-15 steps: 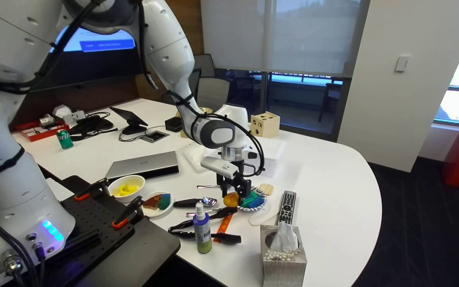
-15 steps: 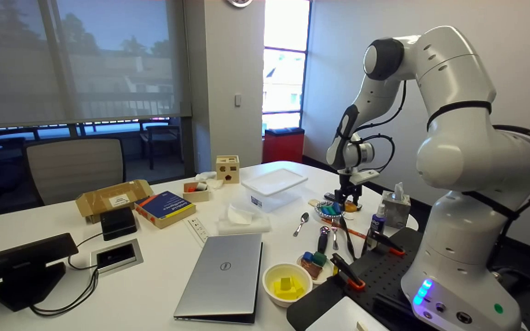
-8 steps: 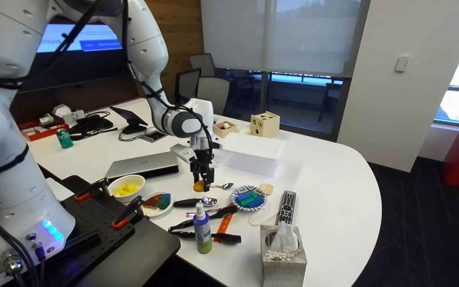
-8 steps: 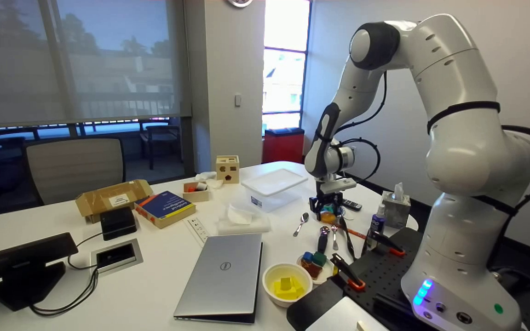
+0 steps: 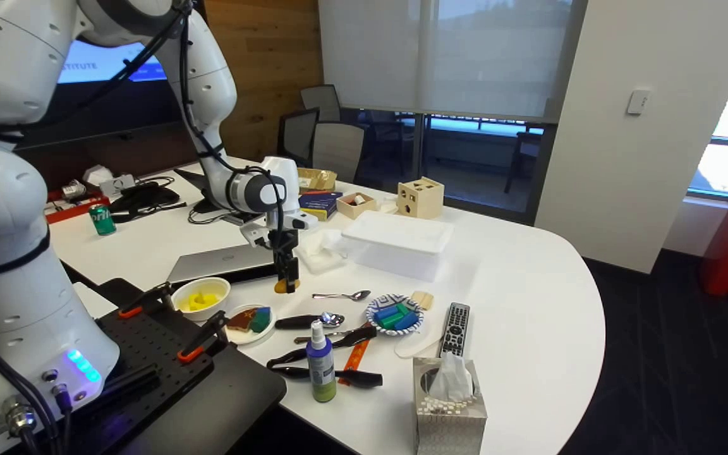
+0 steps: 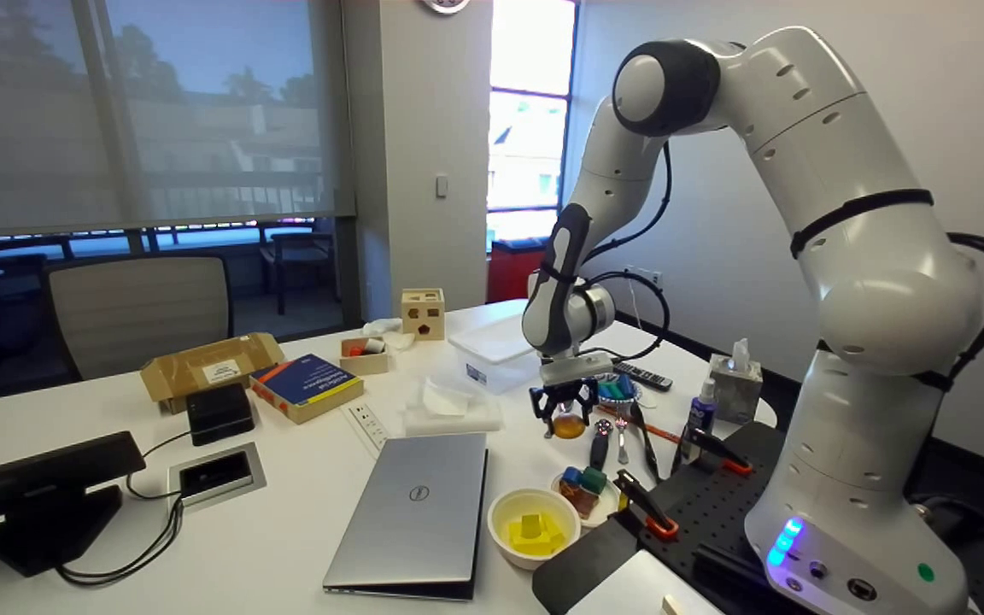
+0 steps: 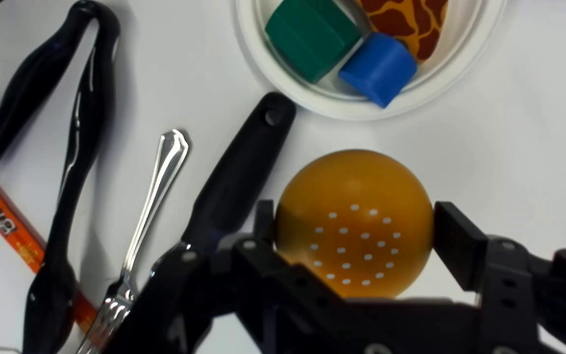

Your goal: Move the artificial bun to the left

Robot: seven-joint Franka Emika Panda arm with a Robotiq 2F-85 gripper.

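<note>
The artificial bun (image 7: 354, 191) is round, glossy orange-brown with pale dots on top. It sits between the two black fingers (image 7: 460, 246) of my gripper (image 7: 355, 226), which touch it on both sides in the wrist view. In both exterior views the bun (image 6: 568, 427) shows at the fingertips of the gripper (image 6: 568, 418), over the white table; how high it hangs is hard to tell. In an exterior view the bun (image 5: 280, 287) is partly hidden behind a finger of the gripper (image 5: 288, 285), between the laptop (image 5: 228, 260) and the spoon (image 5: 339, 295).
A white plate (image 7: 361, 112) with toy food lies near the bun. A black-handled scoop (image 7: 243, 167), a fork (image 7: 157, 184) and tongs (image 7: 86, 118) lie beside it. A bowl with yellow pieces (image 5: 217, 309), a patterned bowl (image 5: 371, 319), a spray bottle (image 5: 321, 370) and a storage box (image 5: 395, 243) stand around.
The gripper has carried the bun from beside the patterned bowl, past the spoon, toward the laptop. That is leftward in both exterior views. The gripper has also turned.
</note>
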